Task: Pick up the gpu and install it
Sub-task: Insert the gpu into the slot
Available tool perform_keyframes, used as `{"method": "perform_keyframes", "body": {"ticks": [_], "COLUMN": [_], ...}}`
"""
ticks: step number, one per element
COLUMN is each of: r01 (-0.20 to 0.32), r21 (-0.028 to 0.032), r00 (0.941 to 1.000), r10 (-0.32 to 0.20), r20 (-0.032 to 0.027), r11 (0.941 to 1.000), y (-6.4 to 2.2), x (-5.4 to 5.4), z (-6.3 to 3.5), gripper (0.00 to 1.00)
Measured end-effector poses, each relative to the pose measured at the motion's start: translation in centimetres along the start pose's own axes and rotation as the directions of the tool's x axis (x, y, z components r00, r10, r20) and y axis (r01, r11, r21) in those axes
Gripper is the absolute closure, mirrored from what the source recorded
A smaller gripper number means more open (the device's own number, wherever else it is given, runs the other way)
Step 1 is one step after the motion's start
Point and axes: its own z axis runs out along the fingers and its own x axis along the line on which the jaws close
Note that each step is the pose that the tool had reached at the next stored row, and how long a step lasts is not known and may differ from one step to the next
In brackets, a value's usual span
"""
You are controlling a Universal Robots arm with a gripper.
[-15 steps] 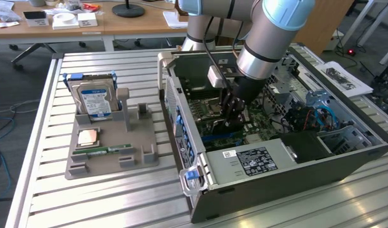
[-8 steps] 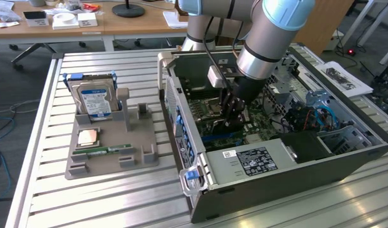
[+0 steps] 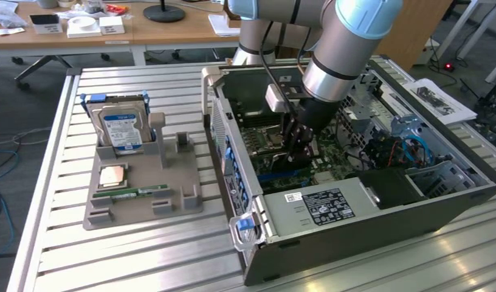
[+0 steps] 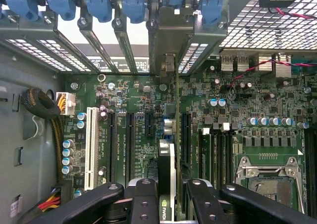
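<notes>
My gripper [image 3: 298, 153] reaches down inside the open computer case [image 3: 345, 219], over the motherboard [image 3: 268, 137]. In the wrist view the gripper [image 4: 168, 196] is shut on the gpu [image 4: 167, 169], a thin dark card seen edge-on with a green logo near the fingers [image 4: 143, 199]. The card stands upright over the expansion slots [image 4: 130, 140]. Its silvery end bracket [image 4: 168, 40] lies against the case's rear slot openings, among the blue clips [image 4: 133, 1]. Whether the card's edge sits in a slot is hidden. In the exterior view the gpu [image 3: 293, 163] is a dark shape under the fingers.
A grey fixture tray [image 3: 143, 210] at the exterior view's left holds a blue-labelled hard drive [image 3: 121, 129], a processor chip [image 3: 112, 176] and a green memory stick [image 3: 130, 192]. The case's power supply [image 3: 321, 207] sits at its near end. Cables [image 4: 42, 105] run along the case wall.
</notes>
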Motion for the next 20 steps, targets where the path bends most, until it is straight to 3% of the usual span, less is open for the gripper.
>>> {"method": "perform_keyframes", "body": {"ticks": [20], "r01": [-0.001], "r21": [0.0001], "r00": [1.0000], "r10": [0.001], "r20": [-0.0005], "r11": [1.0000], "y": [0.02], "x": [-0.01], "z": [-0.20], "gripper": [0.73]}}
